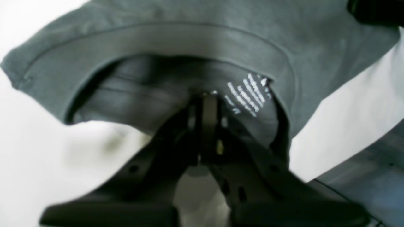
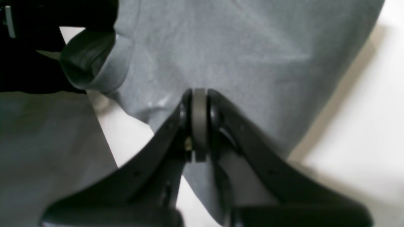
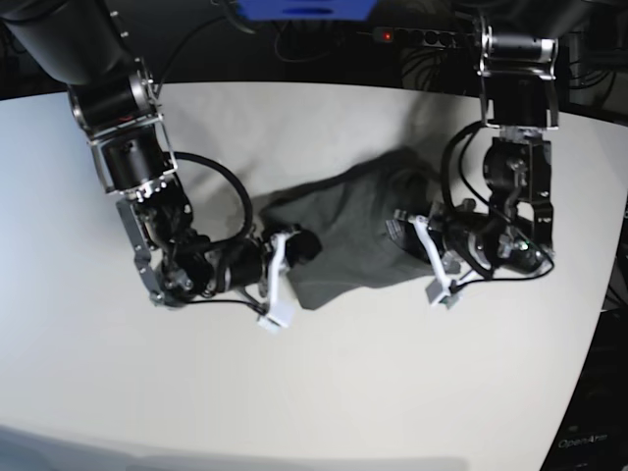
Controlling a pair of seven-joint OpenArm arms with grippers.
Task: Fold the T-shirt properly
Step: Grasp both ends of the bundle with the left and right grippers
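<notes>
Evidently a mid-fold carry, both arms pinching cloth. Left wrist view: the left gripper (image 1: 206,104) has its black jaws drawn together on the inner neckband of the plain dark grey cotton T-shirt (image 1: 195,41), just beside the small pale printed label (image 1: 249,93); the ribbed collar arcs above the jaws and one hemmed edge hangs toward the left of frame over the white tabletop (image 1: 38,157). Right wrist view: the right gripper (image 2: 199,101) is likewise closed, with a fold of the grey cloth caught between the jaws; the fabric spreads away from it in loose creases, and a rolled sleeve opening (image 2: 91,63) sits at upper left, touching a dark blurred mass, probably the other arm. Base view: the shirt lies bunched near the table's middle, between the two grippers, each at one end of it. Judgement: a fold is being drawn; the next move calls for both arms travelling together, keeping the cloth taut, then laying the held edge flat before releasing. Around: a grey strip (image 1: 369,179) at the table's edge, black cables and a power strip (image 3: 417,36) behind. Obstacles: the arms' own dangling cables run close to the cloth; the bunching may trap wrinkles.
</notes>
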